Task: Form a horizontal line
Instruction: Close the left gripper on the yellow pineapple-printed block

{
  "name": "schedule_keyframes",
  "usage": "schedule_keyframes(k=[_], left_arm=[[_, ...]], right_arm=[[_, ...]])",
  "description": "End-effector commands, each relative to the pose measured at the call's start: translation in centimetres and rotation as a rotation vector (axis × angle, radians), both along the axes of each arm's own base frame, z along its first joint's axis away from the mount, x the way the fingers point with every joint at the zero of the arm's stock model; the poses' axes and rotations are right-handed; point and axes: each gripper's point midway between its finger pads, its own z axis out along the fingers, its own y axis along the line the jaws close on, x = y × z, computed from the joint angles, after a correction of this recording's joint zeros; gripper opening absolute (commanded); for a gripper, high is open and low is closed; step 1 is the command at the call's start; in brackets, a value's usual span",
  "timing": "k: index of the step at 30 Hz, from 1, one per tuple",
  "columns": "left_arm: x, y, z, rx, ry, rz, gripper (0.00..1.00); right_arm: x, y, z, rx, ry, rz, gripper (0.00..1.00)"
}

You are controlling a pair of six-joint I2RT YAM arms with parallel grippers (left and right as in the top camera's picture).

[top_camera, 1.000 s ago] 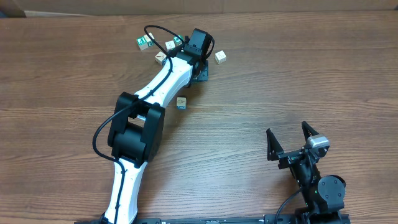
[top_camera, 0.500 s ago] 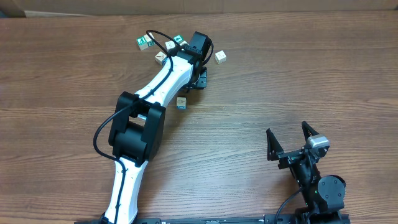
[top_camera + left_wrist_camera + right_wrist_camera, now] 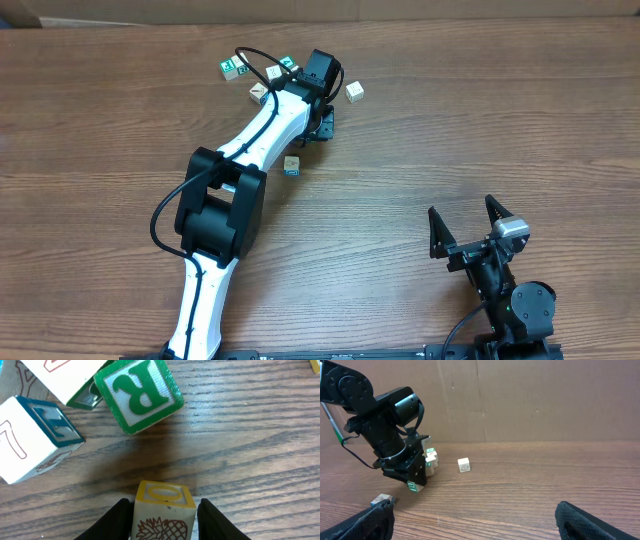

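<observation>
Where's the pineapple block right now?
Left wrist view, bottom centre: the pineapple block stands on the table between the jaws of the left gripper, with the green R block just beyond it.

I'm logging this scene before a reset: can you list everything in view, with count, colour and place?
bunched cubes: five, cream with teal or green faces, far side, beside the left wrist
right-hand cube: one, cream, apart to the right of the bunch
near cube: one, cream and blue, beside the left forearm
pineapple cube: one, yellow-topped, between the left fingers
table: one, brown wood
cardboard wall: one, brown, behind the table
left gripper: one, black, over the pineapple cube
right gripper: one, black, open, near edge, holding nothing
</observation>
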Motion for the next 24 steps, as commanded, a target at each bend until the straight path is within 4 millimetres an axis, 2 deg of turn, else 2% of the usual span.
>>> schedule_keyframes(k=[1, 9, 15, 24], left_arm=[[-0.2, -0.3, -0.6, 0.008, 0.007, -0.005, 0.38], [0.7, -0.8, 0.8, -0.003, -0.023, -0.012, 0.40], [0.6, -0.7, 0.8, 0.002, -0.019, -0.020, 0.37], [-0.1, -0.4, 0.7, 0.015, 0.011, -0.020, 0.28]], right_arm=[[0.0, -0.2, -0.2, -0.003, -0.005, -0.011, 1.00], [0.0, -0.2, -0.2, -0.003, -0.005, -0.011, 1.00], [0.0, -0.2, -0.2, -0.003, -0.004, -0.011, 1.00], [0.0, -0.2, -0.2, -0.003, -0.005, -0.011, 1.00]])
